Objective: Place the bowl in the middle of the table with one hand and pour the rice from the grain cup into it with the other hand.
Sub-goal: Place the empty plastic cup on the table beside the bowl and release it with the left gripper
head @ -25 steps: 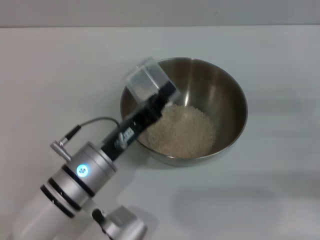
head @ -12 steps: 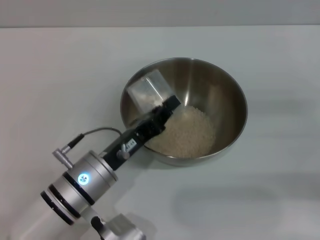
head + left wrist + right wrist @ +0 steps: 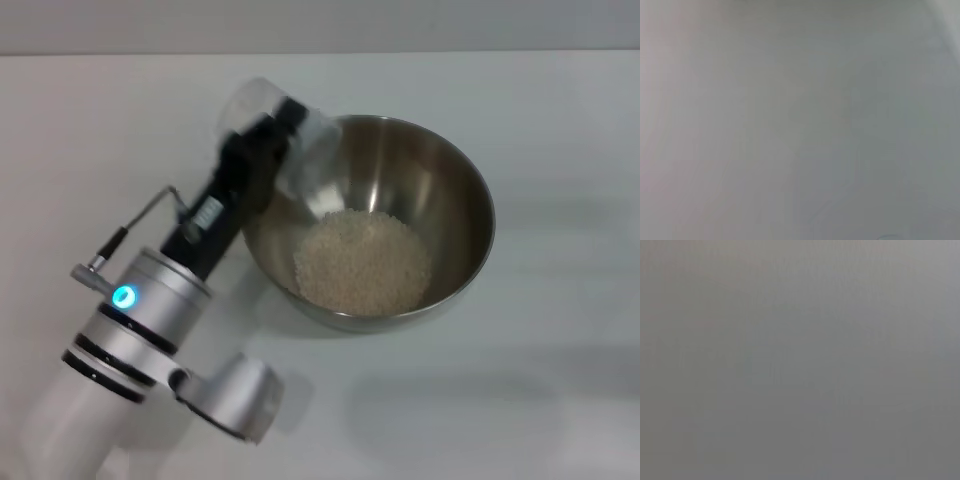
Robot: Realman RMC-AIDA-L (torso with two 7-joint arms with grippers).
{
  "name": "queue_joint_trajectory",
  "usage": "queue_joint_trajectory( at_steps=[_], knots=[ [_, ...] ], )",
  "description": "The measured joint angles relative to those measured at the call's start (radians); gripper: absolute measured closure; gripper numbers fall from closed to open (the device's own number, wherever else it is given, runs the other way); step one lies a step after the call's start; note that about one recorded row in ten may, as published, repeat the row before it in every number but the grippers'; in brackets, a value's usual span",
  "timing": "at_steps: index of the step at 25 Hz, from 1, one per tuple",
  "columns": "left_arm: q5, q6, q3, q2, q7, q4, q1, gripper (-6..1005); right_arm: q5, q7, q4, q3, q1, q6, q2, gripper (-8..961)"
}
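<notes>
The left end effector [image 3: 268, 150] is seen clenched around the clear cup [image 3: 290, 135], held just above the bowl [image 3: 440, 190] rim; rice [image 3: 362, 262] is heaped below it, in the steel bowl.

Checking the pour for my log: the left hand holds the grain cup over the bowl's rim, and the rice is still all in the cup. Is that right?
Not quite. The head view shows the rice heaped in the bottom of the bowl, and the grain cup looks clear and empty. The rest stands: the left hand holds the cup over the bowl's rim.
</notes>
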Motion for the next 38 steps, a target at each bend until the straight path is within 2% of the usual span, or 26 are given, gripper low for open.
queue_joint_trajectory(
  at_steps=[9,11,12,13,14,16,20,23,38],
  knots=[
    [-0.287,-0.017,-0.022,0.003,-0.571,-0.046,0.016,973,0.0,0.0,0.003,0.0,-0.001,0.0,0.0,549],
    [-0.356,-0.054,-0.06,0.006,-0.713,-0.046,0.014,973,0.0,0.0,0.004,0.0,-0.001,-0.001,0.001,550],
    [-0.371,-0.077,-0.081,0.007,-0.761,-0.046,0.014,973,0.0,0.0,0.004,0.0,-0.001,-0.001,0.001,550],
    [-0.388,-0.147,-0.145,0.009,-0.891,-0.045,0.017,973,0.0,0.0,0.004,0.0,-0.001,-0.001,0.001,550],
    [-0.388,-0.147,-0.145,0.009,-0.891,-0.045,0.017,972,0.001,0.0,0.004,0.0,-0.001,-0.001,0.001,550],
    [-0.389,-0.23,-0.208,0.012,-1.055,-0.032,0.019,972,0.001,0.0,0.004,0.0,-0.001,-0.001,0.002,550],
    [-0.386,-0.286,-0.236,0.015,-1.282,0.036,0.008,972,0.001,0.001,0.004,0.0,-0.001,-0.002,0.002,550],
    [-0.385,-0.299,-0.236,0.014,-1.35,0.063,0.001,972,0.002,0.001,0.004,0.0,-0.001,-0.002,0.002,549],
    [-0.387,-0.365,-0.226,0.008,-1.449,0.12,-0.014,972,0.0,0.001,0.004,0.0,0.001,-0.001,0.002,549]
  ],
)
